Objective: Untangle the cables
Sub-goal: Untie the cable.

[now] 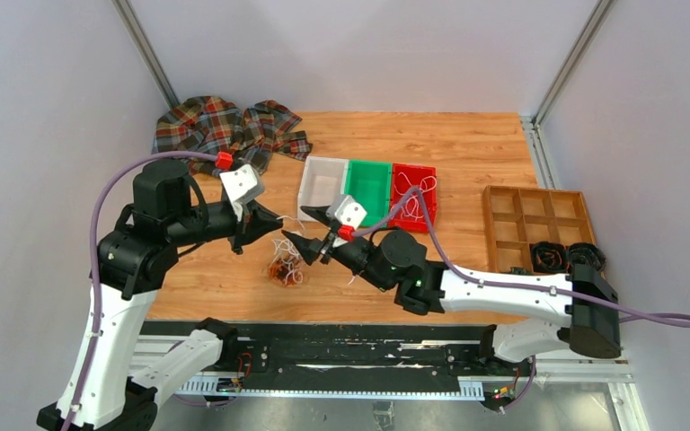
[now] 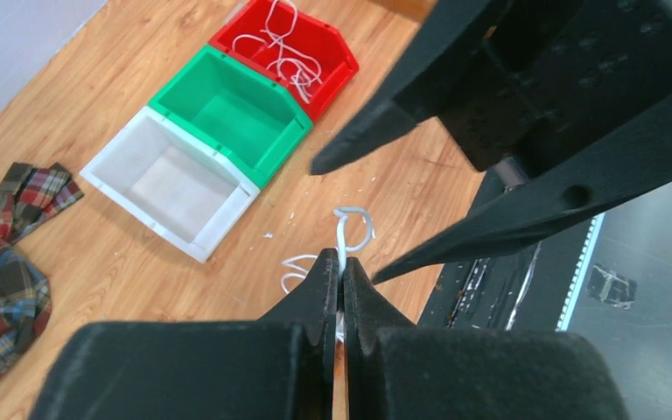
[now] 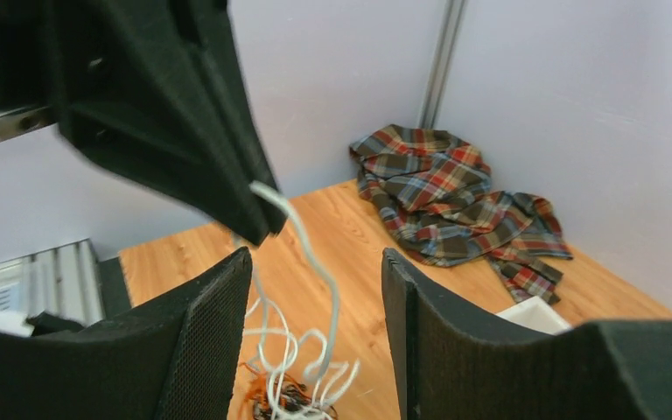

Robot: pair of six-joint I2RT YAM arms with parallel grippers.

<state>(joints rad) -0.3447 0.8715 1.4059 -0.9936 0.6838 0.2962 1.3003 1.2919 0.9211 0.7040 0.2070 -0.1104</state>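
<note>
A tangle of thin orange-brown, black and white cables point(image 1: 286, 269) lies on the wooden table in front of the bins. My left gripper point(image 1: 272, 219) is shut on a white cable point(image 2: 351, 229), which rises from the tangle and is pinched at the fingertips point(image 2: 343, 267). My right gripper point(image 1: 295, 223) is open just right of the left one. In the right wrist view the white cable point(image 3: 318, 262) hangs from the left gripper's tip point(image 3: 258, 214) between my right gripper's spread fingers point(image 3: 315, 255), touching neither. The tangle point(image 3: 290, 398) lies below.
White point(image 1: 323, 184), green point(image 1: 368, 182) and red point(image 1: 413, 193) bins stand in a row; the red one holds white cables. A wooden compartment tray point(image 1: 530, 211) with dark rolled coils point(image 1: 548, 256) is at the right. A plaid cloth point(image 1: 225, 130) lies at the back left.
</note>
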